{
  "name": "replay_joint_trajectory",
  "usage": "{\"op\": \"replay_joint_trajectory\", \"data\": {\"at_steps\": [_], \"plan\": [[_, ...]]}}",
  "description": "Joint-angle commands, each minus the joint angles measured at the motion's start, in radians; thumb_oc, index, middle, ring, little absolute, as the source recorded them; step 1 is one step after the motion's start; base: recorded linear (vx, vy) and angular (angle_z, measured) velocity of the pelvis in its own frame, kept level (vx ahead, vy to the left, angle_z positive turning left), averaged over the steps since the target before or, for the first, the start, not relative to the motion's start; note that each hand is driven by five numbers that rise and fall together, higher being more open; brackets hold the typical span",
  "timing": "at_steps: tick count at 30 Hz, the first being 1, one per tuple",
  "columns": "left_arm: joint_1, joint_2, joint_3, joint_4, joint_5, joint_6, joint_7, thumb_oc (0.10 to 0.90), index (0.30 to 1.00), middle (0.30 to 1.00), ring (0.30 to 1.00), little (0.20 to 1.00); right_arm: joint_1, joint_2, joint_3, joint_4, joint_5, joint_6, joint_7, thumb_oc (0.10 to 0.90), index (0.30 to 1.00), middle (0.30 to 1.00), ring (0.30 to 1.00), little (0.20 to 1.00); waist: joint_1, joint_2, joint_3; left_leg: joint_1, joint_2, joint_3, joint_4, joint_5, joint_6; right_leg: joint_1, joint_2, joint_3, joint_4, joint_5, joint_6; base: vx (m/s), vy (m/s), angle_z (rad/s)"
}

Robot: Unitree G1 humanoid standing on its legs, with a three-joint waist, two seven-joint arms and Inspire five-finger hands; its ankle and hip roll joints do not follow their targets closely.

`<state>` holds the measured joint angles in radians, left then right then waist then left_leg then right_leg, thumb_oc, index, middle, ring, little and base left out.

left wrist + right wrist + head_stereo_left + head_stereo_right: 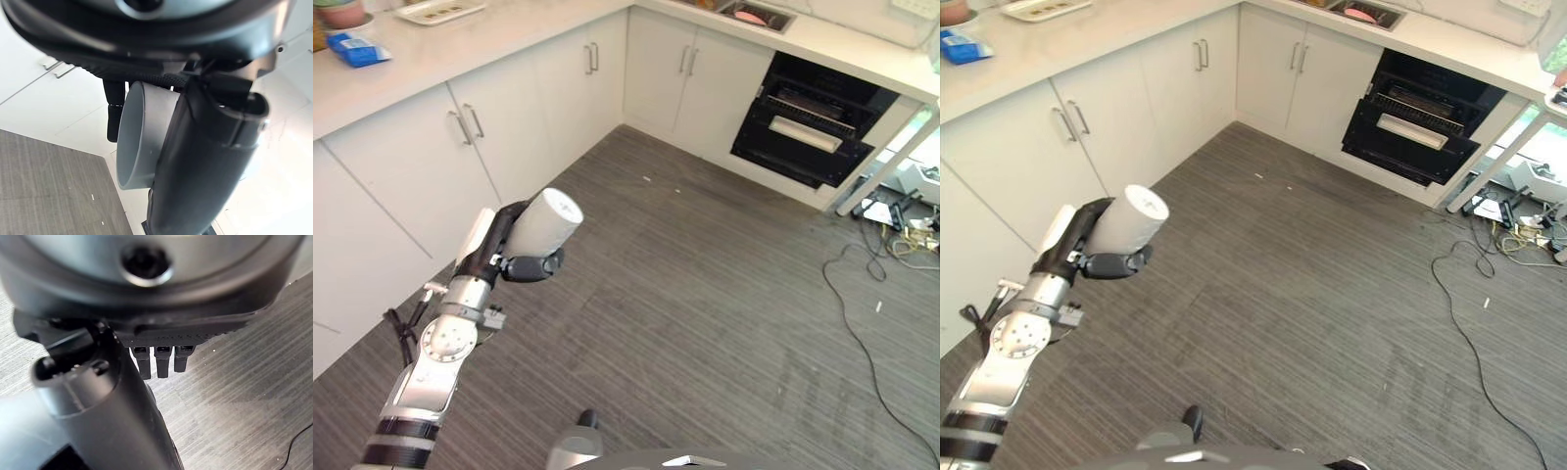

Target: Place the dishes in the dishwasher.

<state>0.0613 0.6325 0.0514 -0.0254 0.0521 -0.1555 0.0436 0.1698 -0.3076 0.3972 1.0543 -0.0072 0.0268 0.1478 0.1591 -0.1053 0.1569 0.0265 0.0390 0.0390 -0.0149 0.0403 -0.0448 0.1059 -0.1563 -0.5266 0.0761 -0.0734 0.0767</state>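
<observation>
Left robot hand (524,257) is gripping a white cup (544,223) with curled fingers, well apart from the open dishwasher (813,122). Right robot hand (156,360) is hanging relaxed. Carry level; approach squarely.

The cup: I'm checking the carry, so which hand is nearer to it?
Left. The left hand is curled round the cup; the right hand hangs over bare floor, apart from it.

White cup (544,223), tilted on its side, dishwasher (811,125) open, well apart
</observation>
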Motion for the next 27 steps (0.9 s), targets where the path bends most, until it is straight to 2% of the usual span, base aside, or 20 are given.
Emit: {"op": "replay_joint_trajectory", "data": {"at_steps": [1, 2, 4, 6, 7, 8, 10, 13, 16, 19, 27], "plan": [[-0.137, 0.011, -0.011, -0.071, -0.013, -0.107, 0.022, 0.4, 0.3, 0.3, 0.3, 0.3, -0.23, -0.015, -0.079, -0.17, 0.104, -0.117, -0.055, 0.8, 0.9, 0.9, 0.9, 0.9, -0.041, 0.006, -0.08, -0.019, 0.062, 0.036, 0.016, -0.02, -0.079, 0.04, -0.099, -0.023, -0.156, 0.169, 0.112, 0.11, 0.002, -0.32], [-0.163, -0.005, -0.079, -0.076, -0.039, -0.113, 0.0, 0.4, 0.3, 0.3, 0.3, 0.3, -0.408, 0.051, -0.081, -0.009, 0.135, -0.107, -0.131, 0.8, 0.9, 0.9, 0.9, 0.9, 0.005, 0.021, -0.104, -0.009, 0.063, 0.039, 0.003, -0.02, -0.078, 0.054, -0.101, -0.035, -0.163, 0.162, 0.114, 0.11, 0.009, -0.17], [-0.162, -0.003, -0.082, -0.076, -0.061, -0.115, 0.006, 0.4, 0.3, 0.3, 0.3, 0.3, -0.411, 0.058, -0.079, 0.02, 0.127, -0.113, -0.137, 0.8, 0.9, 0.9, 0.9, 0.9, 0.007, 0.028, -0.106, 0.001, 0.06, 0.045, -0.006, -0.019, -0.076, 0.055, -0.1, -0.027, -0.163, 0.162, 0.114, 0.1, 0.028, -0.37], [-0.173, 0.0, -0.108, -0.068, -0.079, -0.122, 0.013, 0.4, 0.3, 0.3, 0.3, 0.3, -0.449, 0.049, -0.051, 0.012, 0.075, -0.118, -0.166, 0.8, 0.9, 0.9, 0.9, 0.9, -0.011, 0.038, -0.112, 0.026, 0.053, 0.071, -0.031, -0.012, -0.07, 0.043, -0.1, 0.004, -0.163, 0.171, 0.114, 0.08, 0.05, -0.19], [-0.168, 0.009, -0.118, -0.065, -0.074, -0.123, 0.018, 0.4, 0.3, 0.3, 0.3, 0.3, -0.464, 0.009, -0.013, -0.049, -0.052, -0.11, -0.188, 0.8, 0.9, 0.9, 0.9, 0.9, -0.029, 0.047, -0.112, 0.047, 0.057, 0.087, -0.04, -0.017, -0.068, 0.04, -0.098, 0.025, -0.16, 0.169, 0.113, 0.04, 0.032, -0.32], [-0.168, 0.008, -0.118, -0.065, -0.074, -0.123, 0.018, 0.4, 0.3, 0.3, 0.3, 0.3, -0.464, 0.008, -0.013, -0.052, -0.053, -0.108, -0.188, 0.8, 0.9, 0.9, 0.9, 0.9, -0.029, 0.047, -0.112, 0.044, 0.054, 0.087, -0.041, -0.013, -0.066, 0.038, -0.1, 0.025, -0.162, 0.173, 0.112, 0.04, 0.028, -0.58], [-0.159, 0.019, -0.12, -0.072, -0.057, -0.126, 0.021, 0.4, 0.3, 0.3, 0.3, 0.3, -0.482, -0.052, 0.02, -0.135, -0.211, -0.098, -0.204, 0.8, 0.9, 0.9, 0.9, 0.9, -0.046, 0.052, -0.117, 0.063, 0.056, 0.097, -0.048, -0.021, -0.063, 0.038, -0.098, 0.039, -0.16, 0.168, 0.112, 0.05, 0.019, -0.33], [-0.163, 0.019, -0.126, -0.084, -0.039, -0.131, 0.025, 0.4, 0.3, 0.3, 0.3, 0.3, -0.493, -0.105, 0.016, -0.23, -0.291, -0.084, -0.216, 0.8, 0.9, 0.9, 0.9, 0.9, -0.071, 0.058, -0.124, 0.075, 0.05, 0.11, -0.058, -0.021, -0.054, 0.034, -0.103, 0.053, -0.161, 0.175, 0.113, 0.04, 0.025, -0.11], [-0.171, 0.01, -0.125, -0.086, -0.034, -0.131, 0.028, 0.4, 0.3, 0.3, 0.3, 0.3, -0.482, -0.111, -0.01, -0.321, -0.26, -0.085, -0.212, 0.8, 0.9, 0.9, 0.9, 0.9, -0.087, 0.062, -0.129, 0.085, 0.049, 0.118, -0.063, -0.023, -0.049, 0.034, -0.102, 0.068, -0.161, 0.175, 0.111, 0.04, 0.014, -0.18], [-0.168, -0.017, -0.119, -0.074, -0.032, -0.125, 0.034, 0.4, 0.3, 0.3, 0.3, 0.3, -0.435, -0.077, -0.025, -0.371, -0.184, -0.098, -0.19, 0.8, 0.9, 0.9, 0.9, 0.9, -0.095, 0.064, -0.135, 0.094, 0.049, 0.121, -0.065, -0.027, -0.048, 0.039, -0.102, 0.07, -0.161, 0.174, 0.109, 0.03, 0.005, -0.1], [-0.162, -0.041, -0.115, -0.062, -0.036, -0.124, 0.043, 0.4, 0.3, 0.3, 0.3, 0.3, -0.39, -0.032, -0.037, -0.364, -0.069, -0.121, -0.167, 0.8, 0.9, 0.9, 0.9, 0.9, -0.099, 0.065, -0.141, 0.103, 0.054, 0.121, -0.066, -0.028, -0.052, 0.048, -0.094, 0.074, -0.163, 0.166, 0.104, 0.0, 0.0, -0.01]]}}
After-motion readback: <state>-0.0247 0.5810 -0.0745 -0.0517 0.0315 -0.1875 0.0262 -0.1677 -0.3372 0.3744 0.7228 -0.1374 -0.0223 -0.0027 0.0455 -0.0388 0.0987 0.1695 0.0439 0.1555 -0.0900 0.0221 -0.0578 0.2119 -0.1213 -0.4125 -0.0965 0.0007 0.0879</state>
